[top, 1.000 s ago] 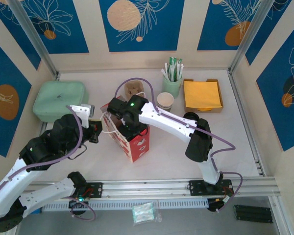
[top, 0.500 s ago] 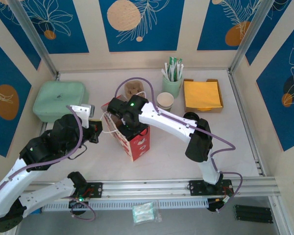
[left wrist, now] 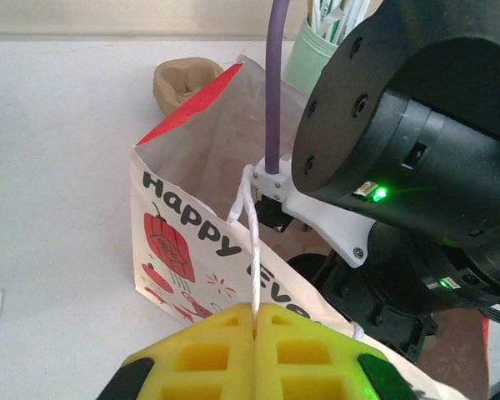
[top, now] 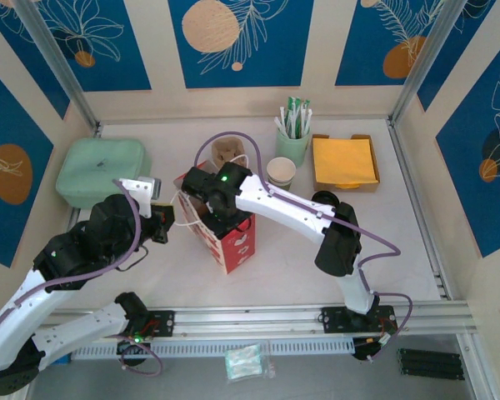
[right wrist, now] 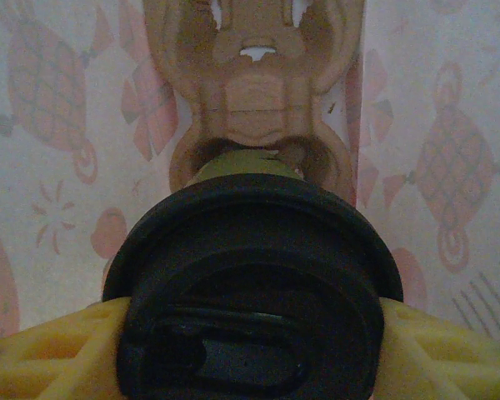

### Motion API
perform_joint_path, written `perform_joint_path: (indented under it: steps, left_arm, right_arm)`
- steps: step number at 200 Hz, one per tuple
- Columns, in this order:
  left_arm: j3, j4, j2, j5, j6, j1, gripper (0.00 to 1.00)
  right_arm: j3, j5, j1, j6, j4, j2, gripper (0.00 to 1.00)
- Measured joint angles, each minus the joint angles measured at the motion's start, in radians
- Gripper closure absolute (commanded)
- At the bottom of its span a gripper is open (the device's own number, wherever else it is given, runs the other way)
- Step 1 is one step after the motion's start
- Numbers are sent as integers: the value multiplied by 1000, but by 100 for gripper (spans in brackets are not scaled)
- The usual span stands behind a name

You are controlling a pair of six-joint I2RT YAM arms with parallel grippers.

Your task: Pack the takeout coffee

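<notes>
Top external: nothing has shifted since a second ago | left gripper (left wrist: 255,312) pinched tight on white handle cord (left wrist: 252,237) of paper bag (left wrist: 179,242) | right gripper (right wrist: 250,350) part-spread, clasping black-lidded takeout coffee (right wrist: 250,250) inside bag, above cardboard carrier (right wrist: 254,92)

The tabletop (top: 400,250) is taken in by the top external camera from above and behind the arm bases (top: 142,321) at 6 o'clock, with the paper bag (top: 232,240) near centre. The left wrist camera is set close behind the left end effector (left wrist: 256,321) and faced toward that bag and the right arm's wrist (left wrist: 417,125), both shared with the overhead view. The right wrist camera is aimed into the bag, very near the takeout coffee (right wrist: 250,250) in the right end effector (right wrist: 250,350).
</notes>
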Motion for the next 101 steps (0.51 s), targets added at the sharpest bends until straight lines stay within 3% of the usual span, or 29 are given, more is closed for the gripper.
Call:
perform_joint_path:
  steps: [101]
  left_arm:
    - [0,8,0,0,0,0,100]
  right_arm:
    - [0,41,0,0,-14,17,41]
